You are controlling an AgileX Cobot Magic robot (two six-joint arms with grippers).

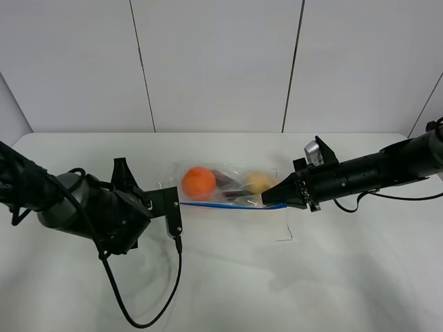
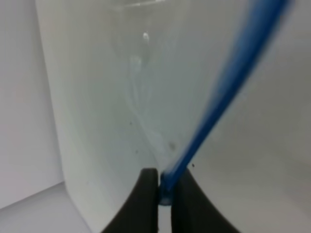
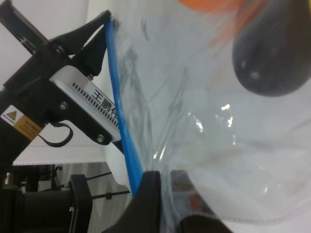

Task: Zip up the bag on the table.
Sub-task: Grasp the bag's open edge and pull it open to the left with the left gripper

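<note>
White wall panels [image 1: 214,62] split by thin dark seams stand behind a plain white bench [image 1: 277,290]. One bag [image 1: 239,173] of clear crinkly plastic lies near the middle of the bench, between two black arms. It holds three pieces of produce: one orange [image 1: 199,182], one dark purple eggplant [image 1: 225,179] and one yellow fruit [image 1: 258,182]. They sit side by side with the eggplant in the middle. One blue zipper strip [image 1: 221,205] runs along the bag's front edge in the high view.

Two grippers are on the bag, one at each end of that strip. The left gripper [image 2: 163,187] is pinched tight on the strip's end, its two dark fingers meeting on the blue band. The right gripper [image 1: 266,198] is closed on the bag's opposite end, beside the yellow fruit. Its wrist view shows clear film caught between its fingers, with the blue strip just beside one of them.

Writing shows only in the right wrist view. A silver plate [image 3: 90,99] on the side of the left gripper carries a few dark Chinese characters, partly covered by the strip and not fully readable. A small yellow label [image 3: 22,125] with a black warning triangle sits farther back on that arm. One black cable [image 1: 149,311] loops across the bench in front of the left arm.
</note>
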